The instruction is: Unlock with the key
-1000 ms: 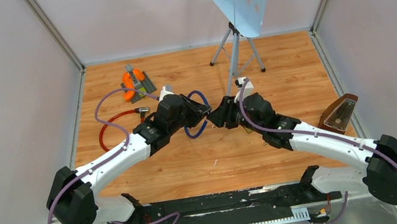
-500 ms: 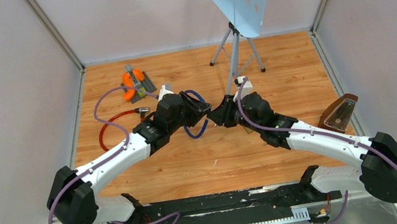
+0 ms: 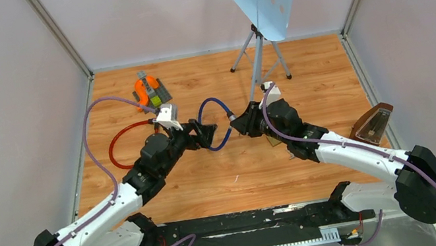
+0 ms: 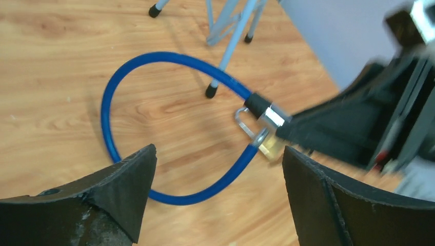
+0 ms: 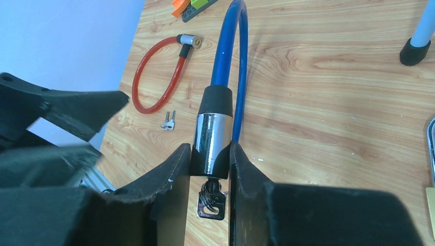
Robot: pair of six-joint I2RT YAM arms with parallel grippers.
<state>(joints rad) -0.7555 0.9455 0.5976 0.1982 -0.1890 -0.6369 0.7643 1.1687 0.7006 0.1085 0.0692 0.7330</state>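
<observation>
A blue cable lock (image 3: 218, 121) hangs in a loop over the wood floor, its chrome barrel (image 5: 211, 138) clamped between the fingers of my right gripper (image 5: 210, 148), which is shut on it. A silver key (image 5: 211, 203) with a split ring sticks out of the barrel's near end, between the fingers. In the left wrist view the blue cable (image 4: 118, 97) and its barrel (image 4: 271, 116) lie ahead of my left gripper (image 4: 219, 154), which stands wide open with nothing between its fingers. In the top view my left gripper (image 3: 206, 134) sits just left of the loop.
A red cable lock (image 3: 117, 146) lies to the left with small loose keys (image 5: 168, 121) beside it. A brass padlock (image 4: 268, 147) rests under my right gripper. An orange-and-grey piece (image 3: 148, 91) sits at the back left, a music stand (image 3: 262, 42) behind, a metronome (image 3: 373, 125) at the right.
My left gripper has opened, let go of the blue cable and drawn back toward the left. The right gripper has closed on the barrel and holds it in place.
</observation>
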